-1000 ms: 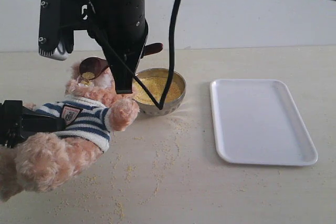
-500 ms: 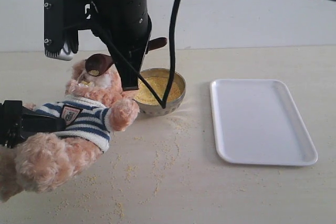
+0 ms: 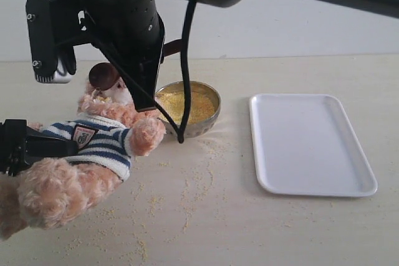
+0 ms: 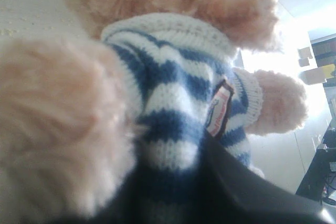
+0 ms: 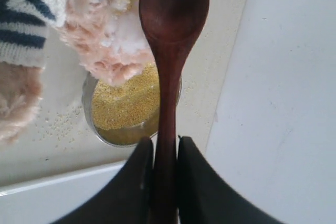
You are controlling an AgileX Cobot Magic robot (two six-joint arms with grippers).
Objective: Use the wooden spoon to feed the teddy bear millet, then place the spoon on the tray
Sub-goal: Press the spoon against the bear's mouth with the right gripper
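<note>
Exterior view, starting at the front of the table (image 3: 262,235): loose grains (image 3: 187,207) are sprinkled over the pale top from 6 o'clock up toward the centre. At 8 o'clock the teddy bear (image 3: 93,147) leans back, with its striped shirt and crest badge facing out. The left gripper (image 3: 28,147) reaches in from 9 o'clock and clamps the bear's body. The left wrist view backs that up, showing the knitted shirt bunched against a dark jaw.

Over at 3 o'clock the tray (image 3: 312,144) lies flat and white, well apart from the bear.

Moving deeper, just above centre toward 12 o'clock, the metal bowl (image 3: 213,105) sits just behind the bear's raised paw, with a yellow bed of millet (image 3: 190,105) inside it.

Farther back at 10 o'clock, the wooden spoon (image 3: 103,76) hangs with its oval end just above the bear's white muzzle, where a few yellow grains cling.

The right wrist view shows the right gripper (image 5: 164,148) pinched narrowly on the spoon's handle, both fingers tight against the wood. The spoon's hollow shows dark, glossy wood.
</note>
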